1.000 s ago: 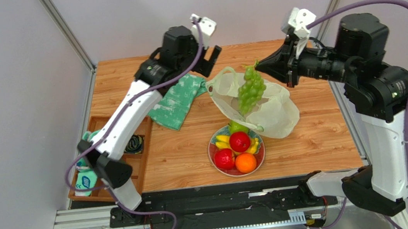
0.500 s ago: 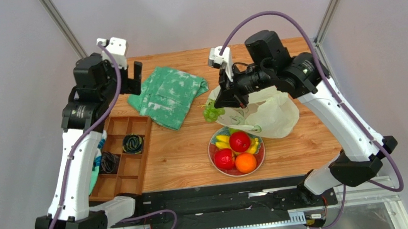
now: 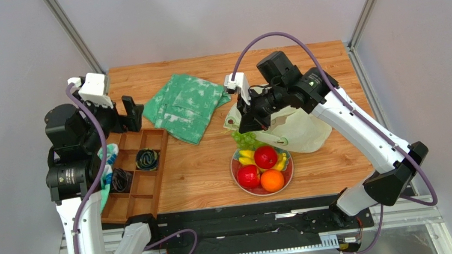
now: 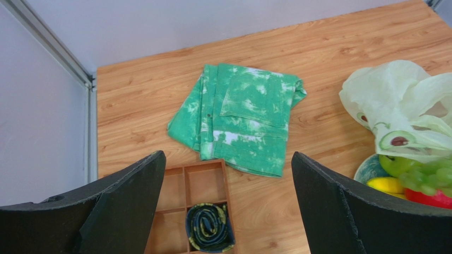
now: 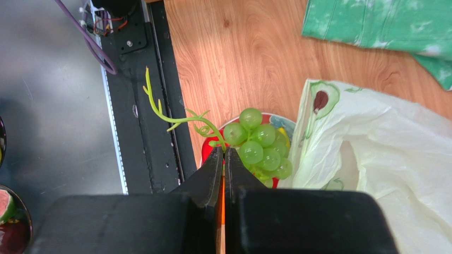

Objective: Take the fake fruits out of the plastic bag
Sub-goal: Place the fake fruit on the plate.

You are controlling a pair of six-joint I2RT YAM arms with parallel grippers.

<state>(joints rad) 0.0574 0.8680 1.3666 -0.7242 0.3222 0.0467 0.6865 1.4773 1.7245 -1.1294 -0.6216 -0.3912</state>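
Observation:
My right gripper [image 5: 223, 151] is shut on the thin stem of the green grape cluster [image 5: 260, 148]. In the top view the cluster [image 3: 247, 140] hangs at the far rim of the bowl [image 3: 234, 165], under the right gripper [image 3: 244, 123]. In the bowl lie two red fruits [image 3: 265, 157], an orange [image 3: 272, 180] and a yellow banana bunch [image 3: 246, 157]. The pale plastic bag [image 3: 303, 127] lies crumpled behind the bowl, reaching off to the right. My left gripper [image 3: 127, 116] stands open and empty far to the left, above the wooden tray [image 4: 204, 185].
A folded green-and-white cloth [image 3: 187, 106] lies between the two arms at the back. The compartment tray [image 3: 152, 194] at the left edge holds a rolled dark strap [image 4: 208, 227]. The black rail [image 3: 253, 217] runs along the table's near edge.
The right arm has carried the grapes from above the bag, left and down, to the bowl's rim. The left arm has swung away left, from the cloth to above the tray.

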